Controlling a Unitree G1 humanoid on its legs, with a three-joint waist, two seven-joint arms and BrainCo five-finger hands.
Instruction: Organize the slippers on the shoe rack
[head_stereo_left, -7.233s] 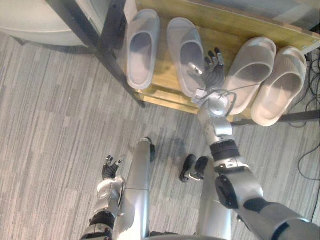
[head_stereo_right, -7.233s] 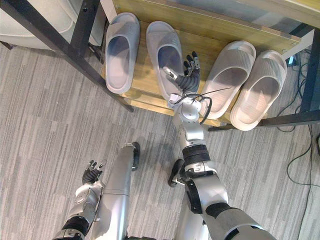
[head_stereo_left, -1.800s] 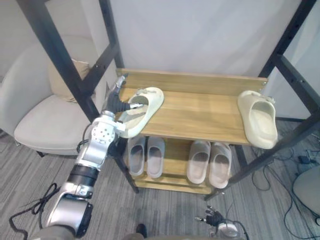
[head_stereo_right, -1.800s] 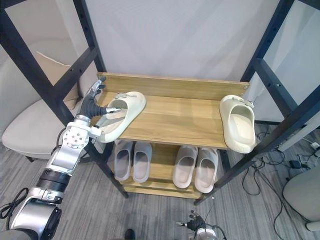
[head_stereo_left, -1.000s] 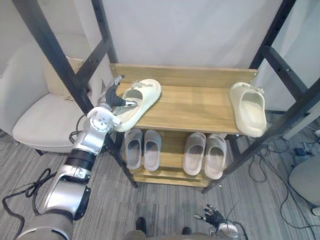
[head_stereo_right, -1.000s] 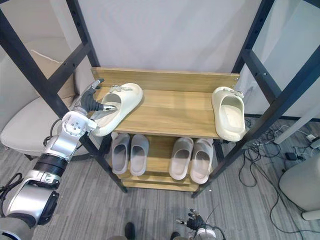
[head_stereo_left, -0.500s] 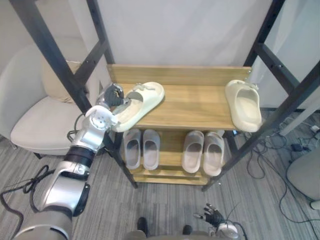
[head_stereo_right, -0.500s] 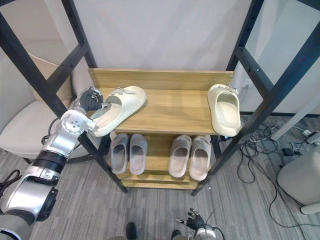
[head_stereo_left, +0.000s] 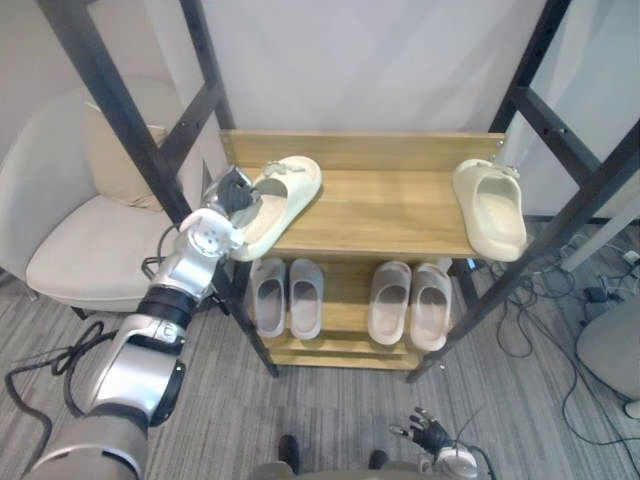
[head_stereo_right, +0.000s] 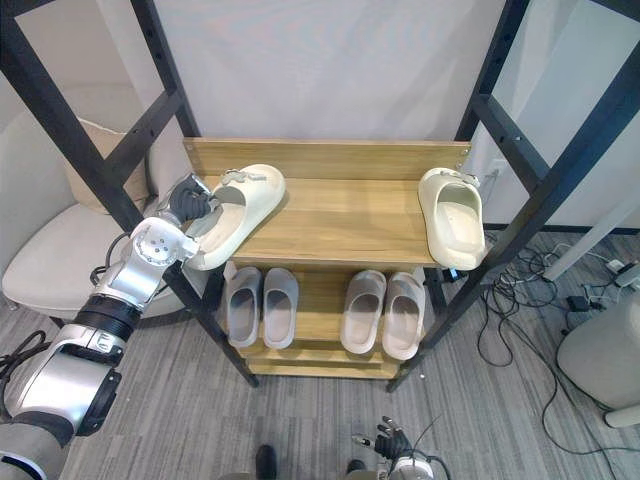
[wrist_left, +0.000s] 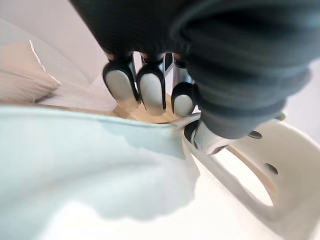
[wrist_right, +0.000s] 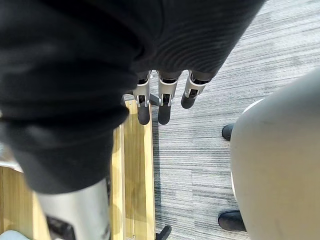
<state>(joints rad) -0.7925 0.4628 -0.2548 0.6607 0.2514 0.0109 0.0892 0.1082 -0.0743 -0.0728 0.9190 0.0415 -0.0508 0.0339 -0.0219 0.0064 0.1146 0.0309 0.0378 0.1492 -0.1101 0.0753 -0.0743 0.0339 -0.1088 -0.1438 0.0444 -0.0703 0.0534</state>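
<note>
A cream slipper (head_stereo_left: 288, 192) lies slanted at the left end of the rack's top wooden shelf (head_stereo_left: 390, 205), its heel hanging over the front corner. My left hand (head_stereo_left: 230, 194) is at that heel, starting to open; in the left wrist view its fingertips are at the slipper's rim (wrist_left: 125, 170). The matching cream slipper (head_stereo_left: 492, 205) rests at the shelf's right end, its heel past the front edge. Two pairs of grey slippers (head_stereo_left: 288, 297) (head_stereo_left: 410, 303) sit side by side on the lower shelf. My right hand (head_stereo_left: 430, 436) hangs low near the floor, fingers (wrist_right: 163, 106) straight.
Black slanted frame posts (head_stereo_left: 120, 105) (head_stereo_left: 570, 200) flank the rack on both sides. A beige armchair (head_stereo_left: 70, 235) with a cushion stands to the left. Cables (head_stereo_left: 590, 290) trail on the carpet at the right, beside a grey rounded seat (head_stereo_left: 610, 350).
The left hand's fingers, spread over the slipper's heel a second ago, have curled and are starting to open again. The slipper has turned slightly on the shelf. The right hand has stayed put.
</note>
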